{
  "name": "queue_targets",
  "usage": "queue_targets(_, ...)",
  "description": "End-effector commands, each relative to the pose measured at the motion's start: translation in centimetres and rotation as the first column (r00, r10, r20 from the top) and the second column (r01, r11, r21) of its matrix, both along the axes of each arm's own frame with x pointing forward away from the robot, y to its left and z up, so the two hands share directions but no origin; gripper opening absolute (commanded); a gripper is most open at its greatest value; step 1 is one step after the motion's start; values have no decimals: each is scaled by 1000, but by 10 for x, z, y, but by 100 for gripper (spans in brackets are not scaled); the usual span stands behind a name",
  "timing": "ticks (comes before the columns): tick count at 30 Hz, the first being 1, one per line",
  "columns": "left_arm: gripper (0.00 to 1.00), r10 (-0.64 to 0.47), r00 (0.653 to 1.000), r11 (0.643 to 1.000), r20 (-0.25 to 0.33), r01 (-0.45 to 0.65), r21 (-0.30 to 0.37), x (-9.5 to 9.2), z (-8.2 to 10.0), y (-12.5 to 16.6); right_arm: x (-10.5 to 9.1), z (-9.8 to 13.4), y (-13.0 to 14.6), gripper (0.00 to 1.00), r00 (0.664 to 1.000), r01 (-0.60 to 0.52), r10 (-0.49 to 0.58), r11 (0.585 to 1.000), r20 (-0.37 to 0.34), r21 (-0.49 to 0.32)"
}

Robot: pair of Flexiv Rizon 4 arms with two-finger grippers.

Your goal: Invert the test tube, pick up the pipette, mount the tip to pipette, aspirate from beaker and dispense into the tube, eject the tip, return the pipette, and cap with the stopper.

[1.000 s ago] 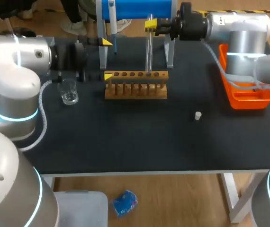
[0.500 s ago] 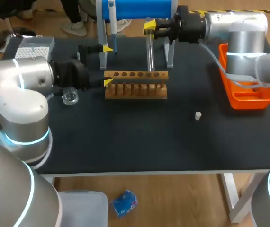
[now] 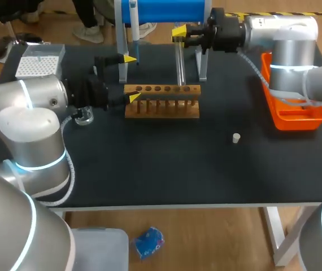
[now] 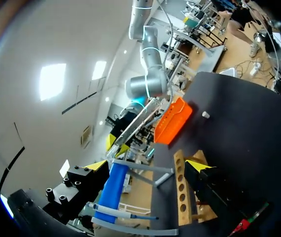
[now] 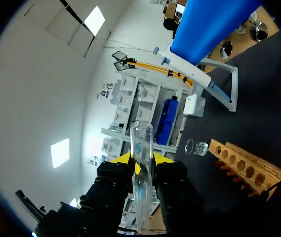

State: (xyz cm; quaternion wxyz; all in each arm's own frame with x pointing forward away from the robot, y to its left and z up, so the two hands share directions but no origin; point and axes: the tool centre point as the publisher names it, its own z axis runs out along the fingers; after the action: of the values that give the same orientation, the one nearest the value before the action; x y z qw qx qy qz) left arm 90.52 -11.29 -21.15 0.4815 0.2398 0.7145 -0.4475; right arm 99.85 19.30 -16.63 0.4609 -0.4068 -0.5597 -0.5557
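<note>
A clear test tube [image 3: 179, 59] stands upright above the wooden rack [image 3: 162, 101], its lower end at the rack's holes, and my right gripper [image 3: 178, 31] is shut on its upper part. In the right wrist view the test tube [image 5: 142, 168] rises between the yellow tips of the right gripper [image 5: 143, 162]. My left gripper [image 3: 130, 78] is open at the rack's left end, in front of the pipette [image 3: 133, 25] hanging on the blue stand [image 3: 164, 10]. In the left wrist view the left gripper [image 4: 145, 166] points along the rack [image 4: 182, 192], with the pipette [image 4: 121, 213] beside it. The white stopper [image 3: 236, 137] lies on the mat.
A glass beaker [image 3: 83, 116] stands left of the rack, partly behind my left arm. The tip box [image 3: 39, 61] sits at the back left. An orange tray [image 3: 294, 116] lies at the right edge, under my right arm.
My left arm has swung in and its open gripper has shifted a little to the right at the rack's end. The right gripper and the tube have hardly moved.
</note>
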Motion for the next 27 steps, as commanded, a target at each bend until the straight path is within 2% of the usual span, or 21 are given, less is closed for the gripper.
queue_targets(1, 100, -103, 980, 994, 169, 97, 43, 1, 11, -5, 0, -3, 1, 0, 1000, -27, 27, 1000, -2, 1)
queue_targets(2, 100, -138, 964, 989, 227, 122, 84, 0, 15, -6, -3, -5, 3, 0, 999, -46, 46, 999, -26, 9)
queue_targets(3, 100, -173, 947, 984, 271, 153, 96, -2, 18, -7, -3, -6, 4, 0, 998, -51, 52, 999, -44, 15)
queue_targets(5, 100, -211, 918, 975, 336, 175, 133, -4, 22, -7, -5, -7, 5, 0, 995, -71, 72, 997, -70, 23)
queue_targets(6, 100, -246, 898, 968, 364, 207, 142, -6, 24, -7, -6, -7, 6, 0, 993, -72, 75, 997, -88, 32)
queue_targets(9, 100, -289, 868, 956, 403, 241, 166, -9, 27, -8, -7, -6, 6, 0, 990, -76, 81, 996, -116, 47)
queue_targets(11, 100, -314, 858, 948, 406, 261, 181, -10, 27, -8, -7, -6, 7, 0, 987, -78, 85, 995, -135, 57)
queue_targets(16, 100, -377, 828, 926, 415, 319, 204, -16, 26, -11, -10, -7, 8, 0, 989, -88, 93, 995, -116, 44)
queue_targets(18, 100, -386, 827, 921, 409, 323, 216, -18, 25, -12, -12, -7, 8, 0, 989, -87, 92, 995, -114, 45)
queue_targets(22, 100, -410, 804, 912, 431, 347, 220, -21, 26, -16, -17, -10, 9, 0, 989, -88, 92, 995, -114, 45)
queue_targets(27, 100, -407, 806, 913, 430, 346, 216, -19, 26, -23, -21, -12, 12, 0, 989, -77, 83, 996, -125, 54)
